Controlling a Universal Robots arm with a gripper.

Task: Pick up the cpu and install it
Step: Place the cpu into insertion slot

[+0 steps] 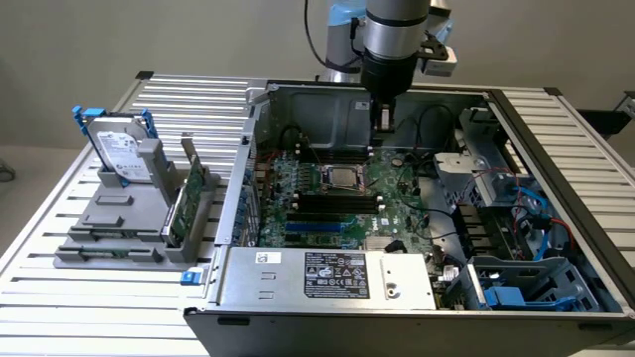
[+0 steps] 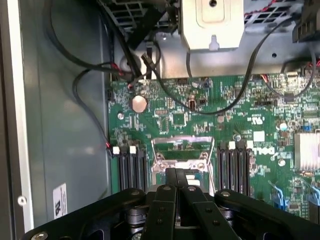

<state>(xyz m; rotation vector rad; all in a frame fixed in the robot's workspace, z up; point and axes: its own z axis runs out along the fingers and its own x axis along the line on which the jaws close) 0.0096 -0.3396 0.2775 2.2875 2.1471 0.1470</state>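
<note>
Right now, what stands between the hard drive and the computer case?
In the exterior view, a green circuit card stands upright in the grey holder, between the hard drive and the computer case.

Running this remotely: in the wrist view the jaws' black linkage covers part of the socket (image 2: 180,152), so I can't tell from that view what sits in it. In the exterior view the arm (image 1: 395,33) is cut off at the top edge. The cpu (image 1: 343,177) is that silvery square on the board (image 1: 397,199). The power supply label (image 1: 337,274) print is unreadable.
</note>
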